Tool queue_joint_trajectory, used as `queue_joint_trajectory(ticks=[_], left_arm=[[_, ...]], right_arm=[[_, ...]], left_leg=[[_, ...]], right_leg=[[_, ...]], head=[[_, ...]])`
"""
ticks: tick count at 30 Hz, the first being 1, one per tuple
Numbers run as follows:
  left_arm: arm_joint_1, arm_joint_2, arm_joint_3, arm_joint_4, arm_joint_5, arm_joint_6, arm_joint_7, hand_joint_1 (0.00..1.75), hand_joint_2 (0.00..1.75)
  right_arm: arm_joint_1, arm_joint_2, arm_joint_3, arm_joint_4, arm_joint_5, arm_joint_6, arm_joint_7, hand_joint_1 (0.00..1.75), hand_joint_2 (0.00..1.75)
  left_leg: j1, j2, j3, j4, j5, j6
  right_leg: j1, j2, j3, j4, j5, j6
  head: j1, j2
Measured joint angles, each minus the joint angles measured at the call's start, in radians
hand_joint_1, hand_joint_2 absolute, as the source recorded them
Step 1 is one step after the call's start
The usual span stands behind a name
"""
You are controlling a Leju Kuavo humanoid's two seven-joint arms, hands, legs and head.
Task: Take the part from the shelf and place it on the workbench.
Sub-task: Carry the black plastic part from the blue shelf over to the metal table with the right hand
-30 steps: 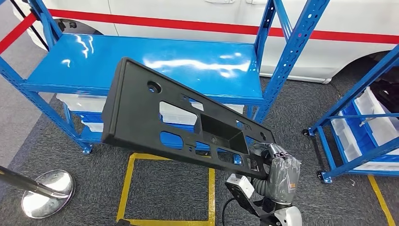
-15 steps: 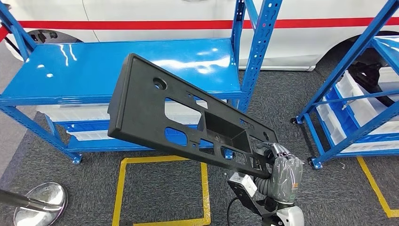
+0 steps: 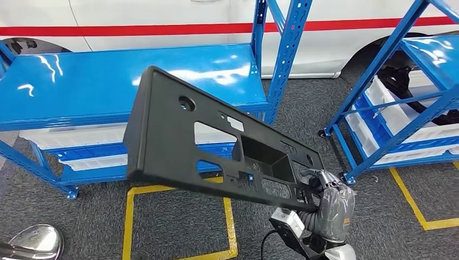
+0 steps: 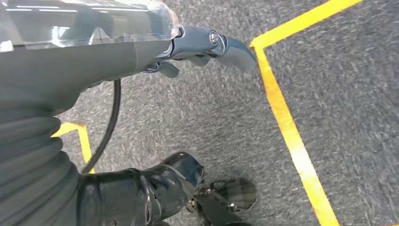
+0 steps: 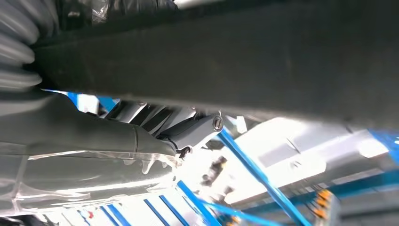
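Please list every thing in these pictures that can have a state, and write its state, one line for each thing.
black part: held in the air by one end, tilted, above the floor, not on the workbench.
right hand: grips the part's lower end.
left hand: holds nothing, hangs over the carpet.
blue workbench: top bare and shiny.
white bins: sit on the lower level under the workbench top.
side shelf: holds white bins and a dark part.

light: bright, even, from overhead | glare: white streaks on the glossy blue shelf top (image 3: 108, 81) | shadows: soft and faint on the grey carpet (image 3: 178, 227) | head view: sharp at centre, shelf posts bowed towards the edges | left wrist view: carpet slightly smeared | right wrist view: background blown out, blurred; dark panel (image 5: 235, 61) underexposed
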Motion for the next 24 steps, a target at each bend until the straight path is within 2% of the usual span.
queue_joint_trajectory(ticks=[2, 3, 4, 5, 7, 8, 9, 10, 12, 14, 16, 17, 18, 19, 20, 22, 23, 24], left_arm=[[0.001, 0.000, 0.000, 0.000, -0.001, 0.000, 0.000, 0.00, 1.75], [0.001, 0.000, 0.000, 0.000, -0.001, 0.000, 0.001, 0.00, 1.75], [0.002, 0.000, 0.001, 0.000, -0.002, 0.000, 0.002, 0.00, 1.75], [0.002, 0.000, 0.001, 0.000, -0.002, 0.000, 0.003, 0.00, 1.75], [0.002, 0.000, 0.001, 0.000, -0.002, 0.000, 0.003, 0.00, 1.75], [0.001, 0.000, 0.001, 0.000, -0.002, 0.000, 0.003, 0.00, 1.75], [0.001, 0.000, 0.001, 0.000, -0.002, 0.000, 0.004, 0.00, 1.75], [0.001, 0.000, 0.001, 0.000, -0.002, 0.000, 0.004, 0.00, 1.75], [0.000, 0.000, 0.002, 0.000, -0.002, 0.000, 0.004, 0.00, 1.75], [0.000, 0.000, 0.002, 0.000, -0.002, 0.000, 0.004, 0.00, 1.75], [0.001, 0.000, 0.002, 0.000, -0.002, 0.000, 0.005, 0.00, 1.75], [0.002, 0.000, 0.002, 0.000, -0.002, 0.000, 0.006, 0.00, 1.75], [0.003, 0.000, 0.002, 0.000, -0.002, 0.000, 0.007, 0.00, 1.75], [0.004, 0.000, 0.002, 0.000, -0.003, 0.000, 0.008, 0.00, 1.75], [0.005, 0.000, 0.002, 0.000, -0.003, 0.000, 0.008, 0.00, 1.75], [0.004, 0.000, 0.002, 0.000, -0.005, 0.000, 0.009, 0.00, 1.75], [0.004, 0.001, 0.002, 0.000, -0.005, 0.000, 0.009, 0.00, 1.75], [0.003, 0.001, 0.002, 0.000, -0.006, 0.001, 0.009, 0.00, 1.75]], right_arm=[[0.002, 0.006, -0.002, 0.001, -0.040, 0.000, -0.017, 1.71, 1.75], [0.003, 0.007, -0.002, 0.004, -0.066, 0.000, -0.020, 1.71, 1.75], [0.004, 0.007, -0.003, 0.008, -0.090, 0.000, -0.022, 1.71, 1.75], [0.005, 0.007, -0.005, 0.013, -0.110, 0.000, -0.023, 1.71, 1.75], [0.005, 0.007, -0.009, 0.018, -0.129, 0.000, -0.025, 1.71, 1.75], [0.005, 0.008, -0.011, 0.019, -0.131, 0.000, -0.025, 1.71, 1.75], [0.005, 0.008, -0.011, 0.020, -0.132, 0.000, -0.026, 1.71, 1.75], [0.005, 0.009, -0.012, 0.022, -0.132, 0.000, -0.028, 1.71, 1.75], [0.007, 0.010, -0.013, 0.024, -0.132, 0.000, -0.030, 1.71, 1.75], [0.007, 0.012, -0.014, 0.024, -0.138, -0.001, -0.032, 1.71, 1.75], [0.008, 0.015, -0.015, 0.024, -0.147, -0.001, -0.041, 1.71, 1.75], [0.010, 0.017, -0.017, 0.024, -0.150, -0.001, -0.049, 1.71, 1.75], [0.013, 0.020, -0.019, 0.024, -0.150, -0.001, -0.059, 1.71, 1.75], [0.016, 0.024, -0.022, 0.024, -0.148, -0.001, -0.071, 1.71, 1.75], [0.018, 0.027, -0.026, 0.024, -0.144, -0.001, -0.080, 1.71, 1.75], [0.022, 0.036, -0.031, 0.021, -0.133, -0.002, -0.094, 1.71, 1.75], [0.024, 0.040, -0.034, 0.019, -0.129, -0.002, -0.100, 1.71, 1.75], [0.026, 0.044, -0.036, 0.015, -0.126, -0.002, -0.106, 1.71, 1.75]], left_leg=[[-0.001, 0.016, -0.001, 0.000, 0.000, 0.003], [-0.002, 0.025, -0.002, 0.001, 0.000, 0.004], [-0.002, 0.033, -0.003, 0.002, -0.001, 0.004], [-0.002, 0.040, -0.003, 0.004, -0.002, 0.003], [-0.003, 0.053, -0.001, 0.006, -0.005, -0.001], [-0.005, 0.059, 0.000, 0.007, -0.007, -0.005], [-0.008, 0.064, 0.001, 0.008, -0.008, -0.008], [-0.010, 0.069, 0.001, 0.008, -0.008, -0.013], [-0.010, 0.077, 0.002, 0.006, -0.010, -0.024], [-0.008, 0.060, -0.007, 0.032, -0.034, -0.035], [-0.006, 0.029, -0.051, 0.134, -0.096, -0.043], [-0.006, 0.022, -0.081, 0.202, -0.128, -0.045], [-0.006, 0.019, -0.106, 0.257, -0.146, -0.047], [-0.005, 0.018, -0.116, 0.281, -0.145, -0.048], [-0.005, 0.018, -0.110, 0.268, -0.124, -0.047], [-0.004, 0.003, -0.055, 0.149, -0.053, -0.042], [-0.003, -0.012, -0.027, 0.085, -0.029, -0.039], [-0.003, -0.025, -0.006, 0.041, -0.016, -0.036]], right_leg=[[-0.002, -0.018, -0.058, 0.125, -0.061, 0.007], [-0.004, -0.021, -0.079, 0.171, -0.075, 0.010], [-0.004, -0.024, -0.084, 0.184, -0.070, 0.011], [-0.005, -0.028, -0.069, 0.157, -0.047, 0.011], [-0.002, -0.051, 0.003, 0.023, 0.012, 0.004], [0.002, -0.063, 0.033, -0.036, 0.032, -0.001], [0.006, -0.071, 0.051, -0.073, 0.041, -0.005], [0.010, -0.072, 0.054, -0.085, 0.040, -0.008], [0.009, -0.058, 0.052, -0.089, 0.046, -0.016], [0.003, -0.046, 0.053, -0.098, 0.052, -0.028], [0.000, -0.035, 0.053, -0.102, 0.057, -0.037], [0.000, -0.029, 0.051, -0.102, 0.057, -0.039], [0.001, -0.020, 0.051, -0.101, 0.057, -0.039], [0.001, -0.012, 0.050, -0.099, 0.057, -0.039], [0.001, -0.002, 0.051, -0.098, 0.057, -0.039], [0.000, 0.016, 0.051, -0.094, 0.056, -0.037], [0.002, 0.025, 0.050, -0.089, 0.055, -0.035], [0.002, 0.033, 0.046, -0.086, 0.055, -0.031]], head=[[0.000, 0.000], [0.001, 0.000], [0.000, 0.000], [0.001, 0.000], [0.000, 0.000], [0.000, 0.000], [0.000, 0.000], [0.000, 0.000], [0.000, 0.000], [0.000, 0.000], [0.000, 0.000], [0.000, 0.000], [0.000, 0.000], [0.000, 0.000], [0.000, 0.000], [0.000, 0.000], [0.000, 0.000], [0.000, 0.000]])
